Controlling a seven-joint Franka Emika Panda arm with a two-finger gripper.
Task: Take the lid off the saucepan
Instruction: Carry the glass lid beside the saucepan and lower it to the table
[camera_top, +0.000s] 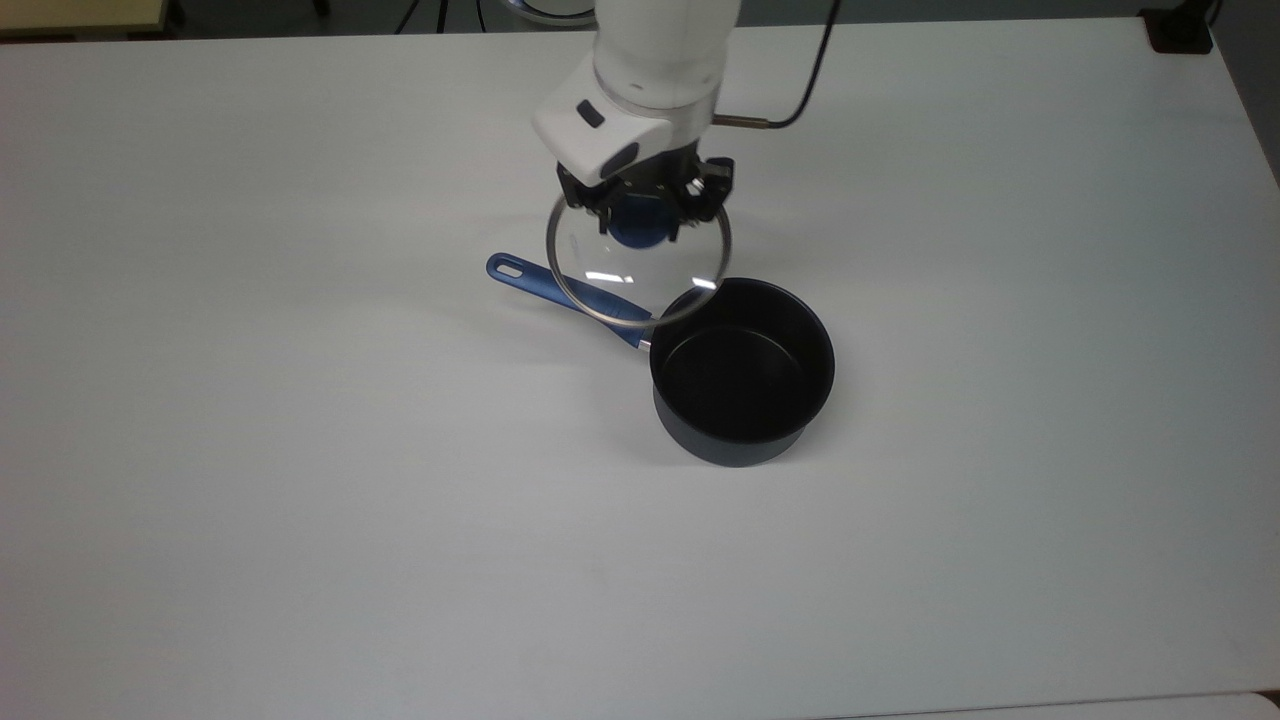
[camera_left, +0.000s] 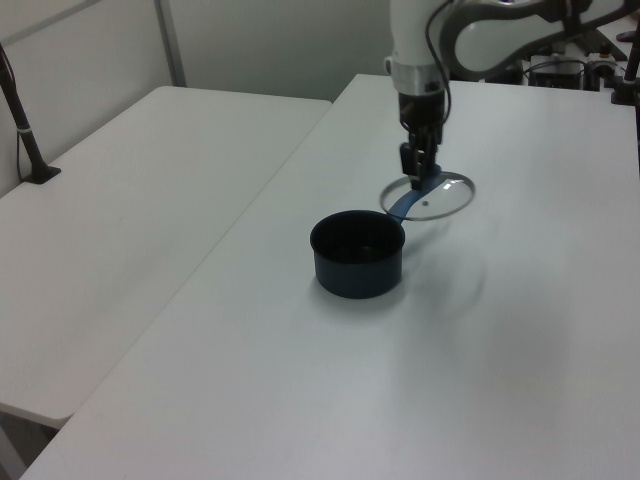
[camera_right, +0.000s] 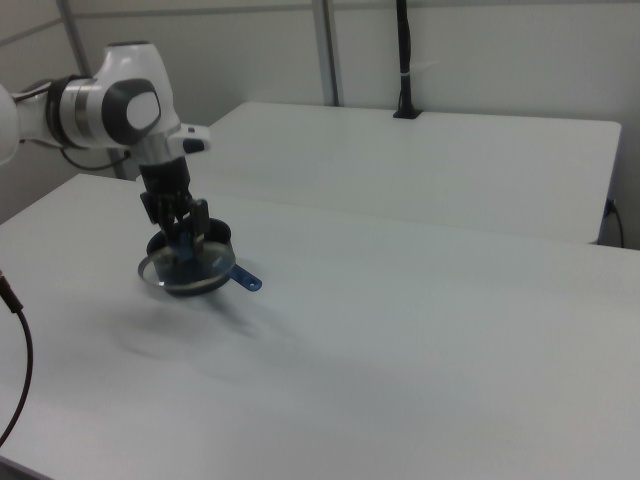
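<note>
1. The saucepan (camera_top: 742, 372) stands on the surface (camera_top: 300, 480), its handle running toward the top view's left.
2. The lid (camera_top: 638, 262) hangs above the handle, off the pot, overlapping its rim in the top view.
3. The gripper (camera_top: 645, 215) is over the lid's knob.
</note>
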